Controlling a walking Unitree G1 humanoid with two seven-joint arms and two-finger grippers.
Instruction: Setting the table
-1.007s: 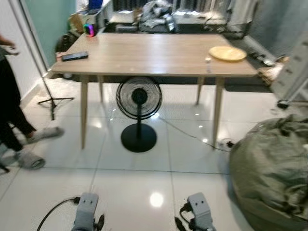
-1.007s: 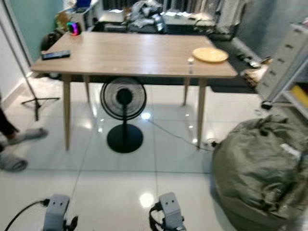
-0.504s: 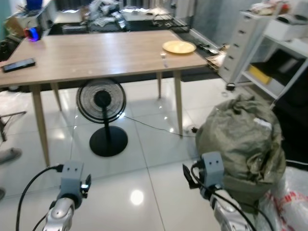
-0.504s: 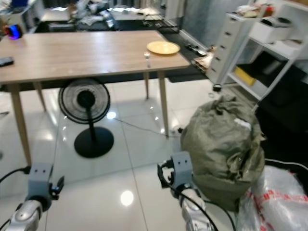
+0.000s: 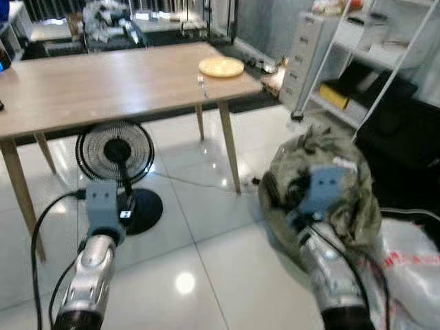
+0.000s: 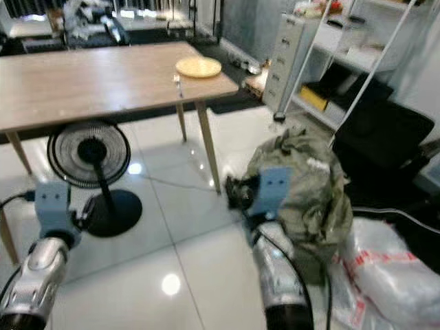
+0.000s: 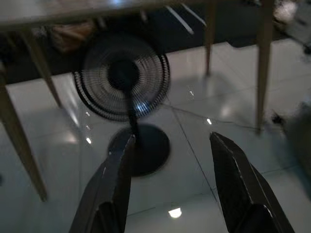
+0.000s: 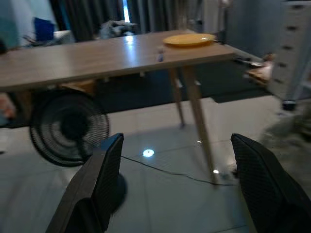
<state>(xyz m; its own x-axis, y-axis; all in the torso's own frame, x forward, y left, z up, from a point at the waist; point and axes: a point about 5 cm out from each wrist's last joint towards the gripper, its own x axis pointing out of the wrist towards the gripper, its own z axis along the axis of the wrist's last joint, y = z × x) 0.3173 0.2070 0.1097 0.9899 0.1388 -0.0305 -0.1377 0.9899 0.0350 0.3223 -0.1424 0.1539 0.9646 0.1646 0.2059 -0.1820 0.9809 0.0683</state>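
A long wooden table [image 5: 103,82] stands ahead on my left. A round yellow plate [image 5: 221,66] lies at its far right corner, with a fork just beside it. Both arms are raised in front of me over the floor, well short of the table. In the left wrist view my left gripper [image 7: 171,141] is open and empty, looking at the fan under the table. In the right wrist view my right gripper [image 8: 177,141] is open and empty too, facing the table's corner leg, with the plate [image 8: 188,40] above.
A black pedestal fan [image 5: 117,152] stands on the glossy white floor under the table, its cable trailing right. A bulky green bag [image 5: 344,172] sits right behind my right arm [image 5: 323,192]. White shelving [image 5: 357,55] and a white plastic bag [image 5: 412,254] stand at the right.
The camera has swung to the right, so the table now sits on the left and the shelving has come into view. Both arms have risen higher into the picture.
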